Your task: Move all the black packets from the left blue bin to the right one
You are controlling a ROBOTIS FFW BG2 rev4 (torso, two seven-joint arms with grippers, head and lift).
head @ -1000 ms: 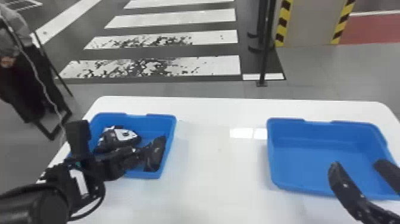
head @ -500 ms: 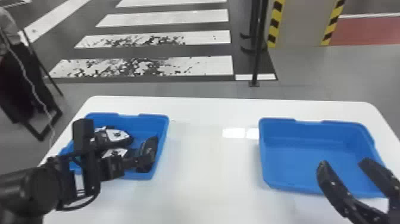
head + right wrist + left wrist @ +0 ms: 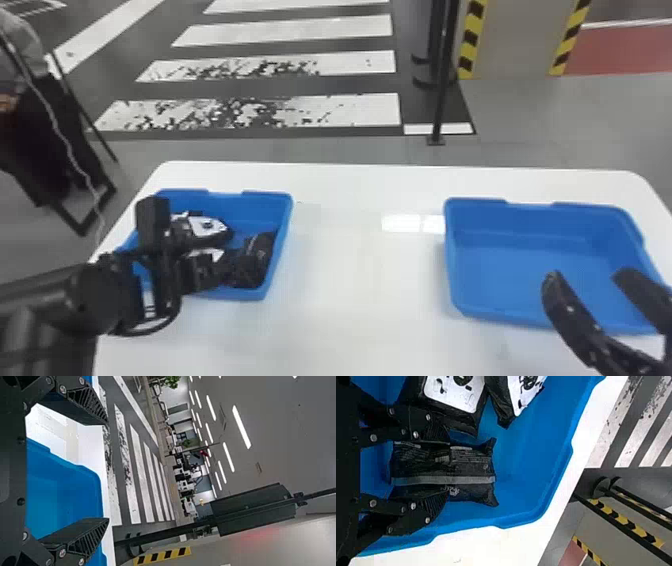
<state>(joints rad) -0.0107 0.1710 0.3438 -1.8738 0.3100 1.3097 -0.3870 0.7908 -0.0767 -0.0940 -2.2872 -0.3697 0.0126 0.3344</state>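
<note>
The left gripper (image 3: 241, 268) is down in the left blue bin (image 3: 289, 215), its two fingers partly apart along opposite long sides of a black packet (image 3: 470, 467); whether they grip it, I cannot tell. That packet lies on the bin's floor, a grey seam running lengthwise over its printed face. Just beside it in the same bin lie two white-labelled black packets: a nearer one (image 3: 453, 394) and another (image 3: 504, 399) next to it, their edges close together. The right gripper (image 3: 587, 277) is wide open with nothing between its fingers, above the near part of the right blue bin (image 3: 500, 260). Both bins stand on a white table (image 3: 360, 300), well apart, with bare tabletop between them. Beyond the table's far edge, a black-and-white crosswalk (image 3: 300, 110) marks the floor. A slim black pole (image 3: 442, 90) stands to the right of its nearest stripes, and a pillar (image 3: 517, 40) edged in yellow-and-black hazard striping rises farther right.
</note>
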